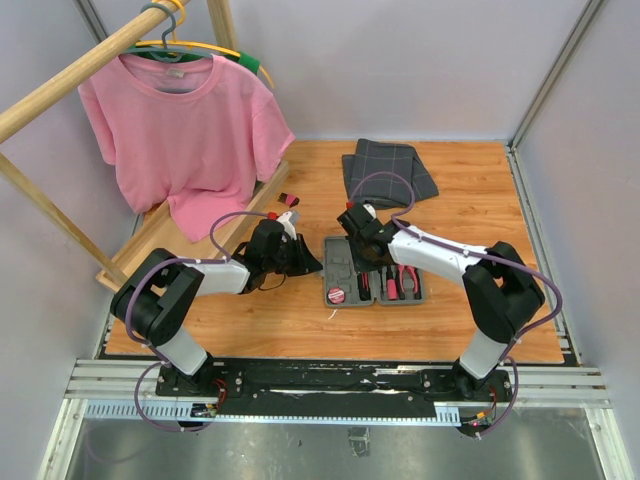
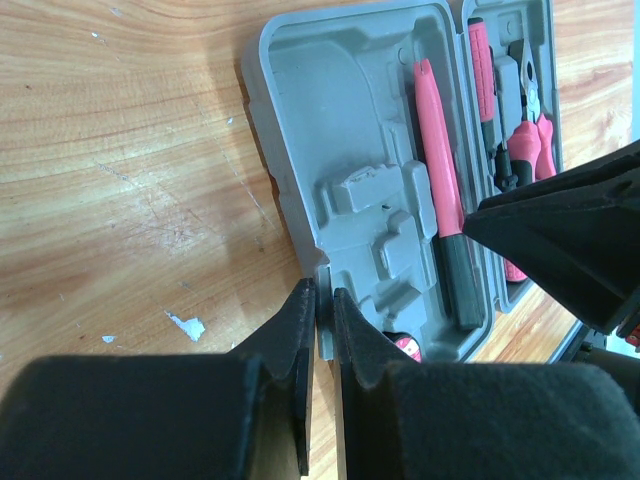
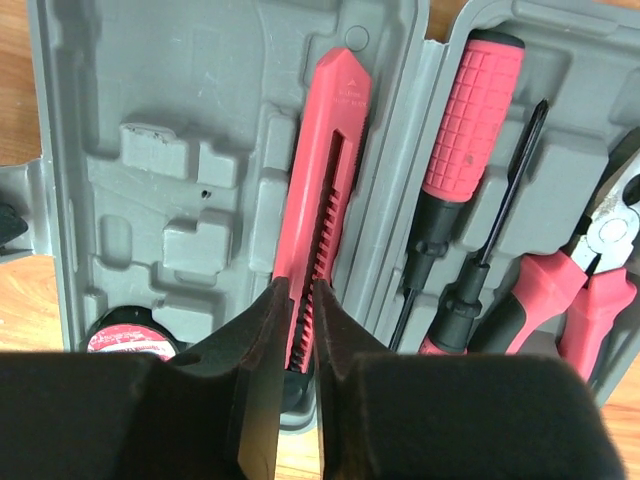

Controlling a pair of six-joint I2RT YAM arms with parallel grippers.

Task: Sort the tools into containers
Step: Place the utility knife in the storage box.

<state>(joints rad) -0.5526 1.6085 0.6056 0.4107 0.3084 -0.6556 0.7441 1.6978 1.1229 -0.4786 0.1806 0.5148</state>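
Desk [image 2: 130, 150]: wood, clear grain, smooth satin finish w/ a few white chipped specks. Tool case [image 3: 150, 80]: grey moulded plastic, matt, lightly scuffed. Utility knife [image 3: 320, 170]: pink-red plastic, smooth, slight sheen, ridged slot. Screwdriver [image 3: 465, 110]: red grip w/ grid texture, smooth black collar, dark metal shaft. Pliers [image 3: 600, 235]: bright bare-metal head, smooth pink handles. Left end effector [image 2: 325, 300] & right end effector [image 3: 300, 290]: black plastic, matt. Upper left of top view: T-shirt [image 1: 180, 130] is soft pink cloth, on pale wood rail [image 1: 70, 80]. Upper centre: folded cloth [image 1: 388, 170] is grey woven fabric, matt. Bottom edge: base rail [image 1: 120, 378] is silver metal.
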